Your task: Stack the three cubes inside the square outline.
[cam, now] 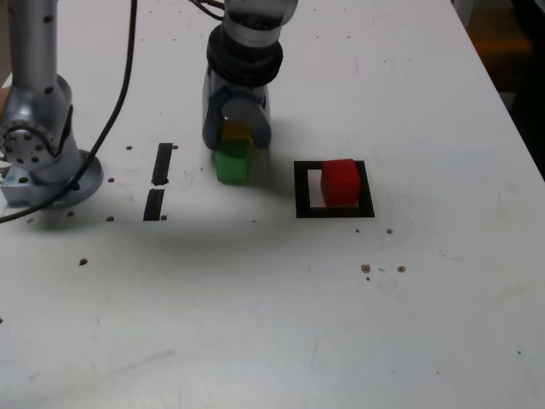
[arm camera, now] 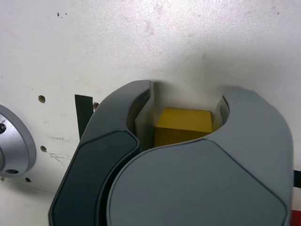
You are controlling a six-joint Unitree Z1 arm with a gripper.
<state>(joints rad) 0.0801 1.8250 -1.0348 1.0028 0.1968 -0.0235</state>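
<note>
The red cube [cam: 340, 181] already sat inside the square outline [cam: 333, 210], while the gripper [cam: 237, 135], jaws spread around the yellow cube [arm camera: 182, 126] beside the green cube [cam: 232, 164], had two left to stack.

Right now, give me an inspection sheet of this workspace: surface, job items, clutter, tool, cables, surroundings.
Surface: white table, scuffed, with small dark specks.
Job items: red cube inside the square outline; green cube outside it, on the exterior view's left; yellow cube just behind the green one.
Clutter: two short black tape strips.
Tool: tool is down over the yellow cube, fingers on either side; contact cannot be told.
Cables: black cable running to the arm base.
Surroundings: table edge and dim floor at the exterior view's right; nothing else seen.
</note>
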